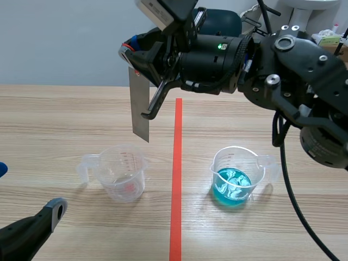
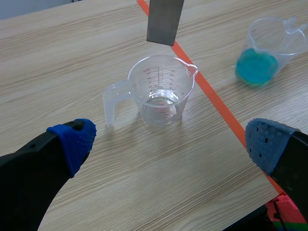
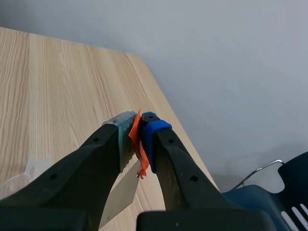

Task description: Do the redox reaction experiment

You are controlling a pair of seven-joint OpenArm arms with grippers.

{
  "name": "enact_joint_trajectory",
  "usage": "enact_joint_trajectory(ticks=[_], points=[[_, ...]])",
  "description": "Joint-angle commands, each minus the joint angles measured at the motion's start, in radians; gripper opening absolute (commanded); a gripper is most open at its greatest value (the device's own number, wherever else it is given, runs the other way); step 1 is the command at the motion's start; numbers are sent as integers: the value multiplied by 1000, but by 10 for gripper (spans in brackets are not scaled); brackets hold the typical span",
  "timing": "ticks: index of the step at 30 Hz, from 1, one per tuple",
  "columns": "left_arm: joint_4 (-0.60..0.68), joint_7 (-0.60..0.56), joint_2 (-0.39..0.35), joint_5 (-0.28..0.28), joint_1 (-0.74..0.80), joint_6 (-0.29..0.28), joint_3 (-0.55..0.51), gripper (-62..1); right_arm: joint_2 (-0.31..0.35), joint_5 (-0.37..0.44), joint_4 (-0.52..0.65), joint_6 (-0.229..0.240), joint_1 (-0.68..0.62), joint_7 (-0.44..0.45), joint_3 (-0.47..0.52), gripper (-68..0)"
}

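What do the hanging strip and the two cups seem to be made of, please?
Strip: probably metal, dull grey and matte; it hangs flat, thin and rigid. Left cup and right cup: likely clear plastic, glossy; the table shows through their walls, each with a moulded handle.

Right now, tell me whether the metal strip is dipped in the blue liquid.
No: the metal strip hangs in the air from the right gripper, near the clear beaker, across the tape line from the blue liquid.
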Motion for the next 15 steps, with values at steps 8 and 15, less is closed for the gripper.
enact_joint_trajectory(ticks=[8, 15], points=[[17, -11, 0, -5, -3, 1, 6, 14, 74, 77, 116, -4, 29, 12, 14, -663], [17, -11, 0, -5, -3, 1, 6, 14, 152, 154, 201, -27, 43, 15, 14, -663]])
